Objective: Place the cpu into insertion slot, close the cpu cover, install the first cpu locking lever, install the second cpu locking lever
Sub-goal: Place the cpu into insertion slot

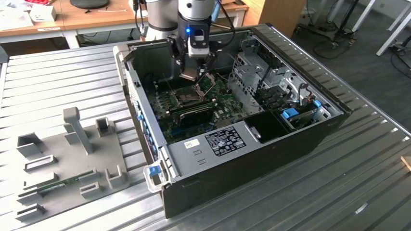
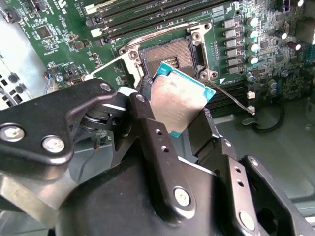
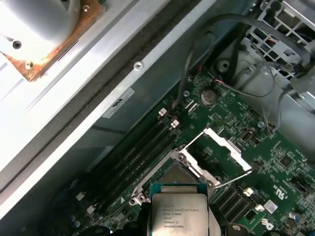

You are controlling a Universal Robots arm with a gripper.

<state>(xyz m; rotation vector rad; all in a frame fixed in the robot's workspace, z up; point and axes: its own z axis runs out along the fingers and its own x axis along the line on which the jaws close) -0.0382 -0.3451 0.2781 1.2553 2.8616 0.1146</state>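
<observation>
1. At the exterior view's left, on the counter (image 1: 57, 82): a grey fixture plate (image 1: 70, 159).
2. In the middle, inside the open computer case (image 1: 257, 159): gripper (image 1: 192, 72) clamped on the cpu (image 2: 179, 98), above the insertion slot (image 2: 167, 54), not touching.
3. Beside the slot, toward the right: cpu cover (image 3: 226, 147) lifted open.

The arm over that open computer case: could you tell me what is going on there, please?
The arm has its end effector shut on the cpu, holding it above the slot on the green board inside the case. The slot lies bare, with the cover swung open beside it. The cpu is not yet seated.
</observation>
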